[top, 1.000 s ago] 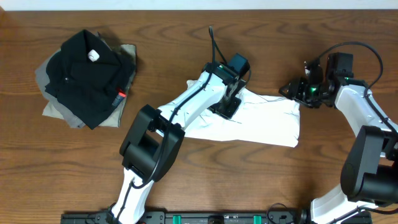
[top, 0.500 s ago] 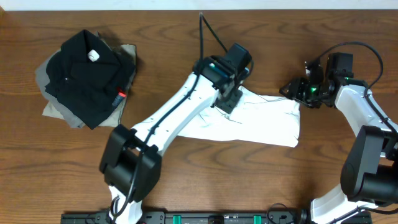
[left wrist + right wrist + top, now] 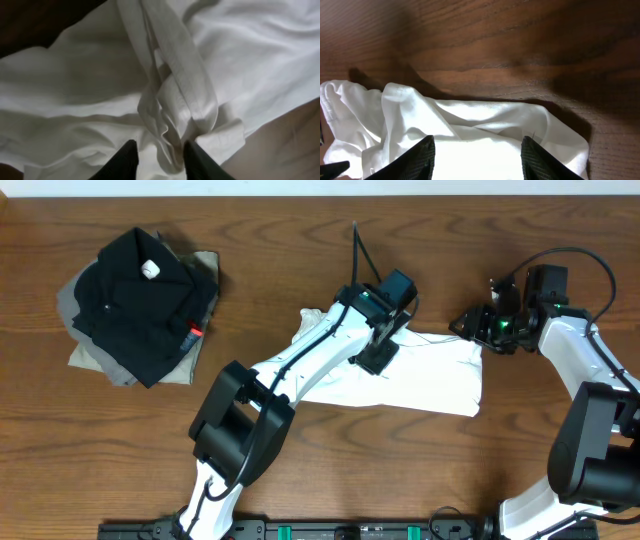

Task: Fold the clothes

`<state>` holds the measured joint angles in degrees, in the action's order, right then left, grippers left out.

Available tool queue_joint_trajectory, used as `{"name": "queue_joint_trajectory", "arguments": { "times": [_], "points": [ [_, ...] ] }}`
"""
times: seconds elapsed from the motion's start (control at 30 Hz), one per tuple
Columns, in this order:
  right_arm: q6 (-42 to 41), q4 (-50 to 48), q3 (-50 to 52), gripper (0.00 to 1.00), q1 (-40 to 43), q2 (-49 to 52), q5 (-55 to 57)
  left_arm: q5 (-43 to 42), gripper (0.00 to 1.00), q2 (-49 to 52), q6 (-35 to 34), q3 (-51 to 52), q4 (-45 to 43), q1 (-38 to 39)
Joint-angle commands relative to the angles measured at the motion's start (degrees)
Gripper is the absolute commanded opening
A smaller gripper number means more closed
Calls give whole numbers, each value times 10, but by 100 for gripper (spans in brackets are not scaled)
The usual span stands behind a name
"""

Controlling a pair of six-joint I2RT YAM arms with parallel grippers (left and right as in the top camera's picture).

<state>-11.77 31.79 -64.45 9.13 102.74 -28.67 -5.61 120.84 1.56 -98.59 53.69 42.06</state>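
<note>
From overhead, the white T-shirt [image 3: 430, 380] lies crumpled right of the worktop's centre, closer to the far edge than the near one. It forms a rough band, with one bunched end lifted toward the left. The left gripper [image 3: 378, 356] hovers above that band's middle. The right gripper [image 3: 463, 323] hangs just beyond the shirt's far right corner. A black folded garment [image 3: 140, 305] rests on a grey folded garment [image 3: 98, 358] near the far left corner.

In the left wrist view, the fingers [image 3: 125, 161] are drawn close, but still open above a twisted ridge of cloth. The cotton around it is soft, creased and gathered toward the ridge, and no print shows.

In the right wrist view, the fingers [image 3: 422, 159] stand wide apart with nothing between them, above the shirt's rumpled edge and the bare wooden table [image 3: 520, 40].

A hold here would be narrow and on bunched fabric. A pull could slip it free, or drag the whole shirt sideways, since no other part is pinned. It could also lift one layer only, leaving the fold crooked.
</note>
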Motion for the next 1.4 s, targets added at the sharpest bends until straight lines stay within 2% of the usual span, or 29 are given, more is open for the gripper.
{"name": "queue_joint_trajectory", "arguments": {
  "times": [0.0,0.47,0.57,0.6,0.73,1.0,1.2,1.37],
  "points": [
    [0,-1,-8,54,0,-3,0,2,30,5,6,1,2,-2],
    [0,4,-8,52,0,-3,-1,2,30,10,14,40,-18,-2],
    [0,4,-8,53,0,-3,-1,3,8,10,14,41,-19,-2],
    [0,4,-8,52,0,-3,-1,3,6,10,15,41,-20,-3],
    [0,4,-8,52,0,-3,0,28,6,7,14,33,-8,-4],
    [0,3,-8,53,0,-3,0,96,6,-35,-6,27,71,-17],
    [0,1,-8,53,0,-3,0,102,6,-37,-34,28,132,-39],
    [0,0,-8,54,0,-3,2,102,6,-37,-47,28,147,-49]
  ]
}}
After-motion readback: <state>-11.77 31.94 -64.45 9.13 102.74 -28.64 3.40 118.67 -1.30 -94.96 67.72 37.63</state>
